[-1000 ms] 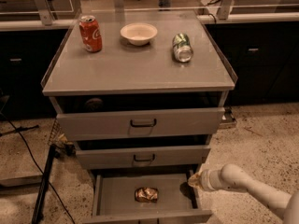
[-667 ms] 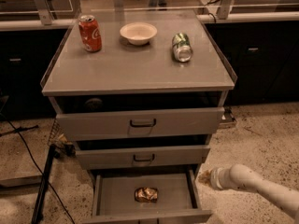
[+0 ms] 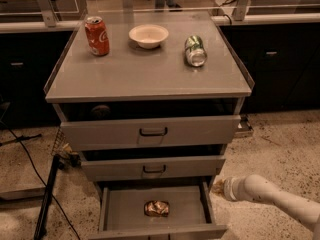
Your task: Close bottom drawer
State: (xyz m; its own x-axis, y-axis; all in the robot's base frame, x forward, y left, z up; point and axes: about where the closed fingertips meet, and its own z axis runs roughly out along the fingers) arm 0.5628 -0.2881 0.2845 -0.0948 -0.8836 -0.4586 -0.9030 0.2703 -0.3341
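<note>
At the upper left of the grey cabinet [image 3: 150,79] top stands a red can [image 3: 96,35], with a white bowl [image 3: 148,35] to its right and a green can [image 3: 195,50] lying on its side further right; all three sit where they did a second ago. Below the two upper drawers, at the bottom centre of the frame, the bottom drawer [image 3: 150,231] is pulled out as far as before, with a crumpled shiny object [image 3: 157,208] on its floor. At the lower right, the gripper [image 3: 218,186] is just beside the drawer's right wall, on the end of the white arm [image 3: 270,196]. A second ago it was against that wall; now it is slightly further right and higher. Whether it is apart or together cannot be told.
</note>
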